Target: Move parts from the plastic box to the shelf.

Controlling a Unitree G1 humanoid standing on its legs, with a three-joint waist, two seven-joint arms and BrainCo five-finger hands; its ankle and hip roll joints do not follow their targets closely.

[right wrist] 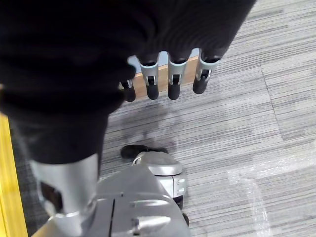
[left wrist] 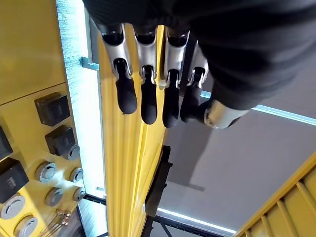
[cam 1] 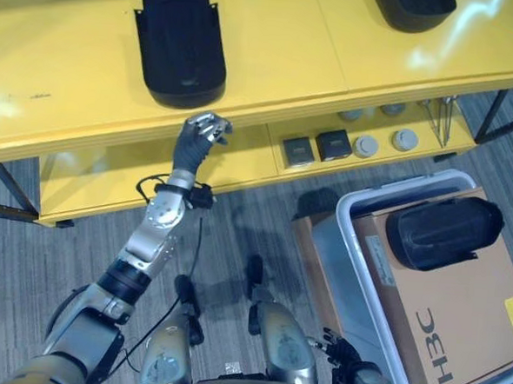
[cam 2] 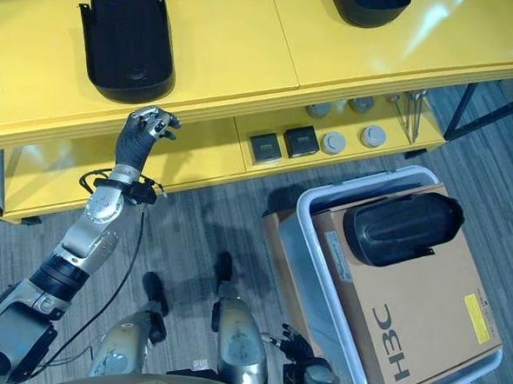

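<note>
The left hand [cam 1: 201, 136] is raised to the front edge of the yellow shelf [cam 1: 72, 76], just below a long black plastic part [cam 1: 180, 39] that lies on the top board. Its fingers [left wrist: 127, 94] are curled in a loose row, close together, with the thumb tucked beside them; they hold nothing. Whether the fingertips touch the shelf edge cannot be told.

The right hand [cam 1: 344, 352] hangs low beside the white-rimmed plastic box [cam 1: 349, 241], over grey carpet [right wrist: 237, 118]. Its fingers [right wrist: 174, 89] bend slightly downward, a little apart, and hold nothing.

A second black plastic part [cam 1: 441, 231] lies on top of a brown cardboard carton [cam 1: 457, 326] that sits inside the plastic box. A third black part [cam 1: 411, 8] on the top board is cut off by the picture's edge. On the lower board sit at least four small dark square blocks [cam 1: 316, 148] and several grey round pieces [cam 1: 383, 143]; what they are is hard to make out.
</note>
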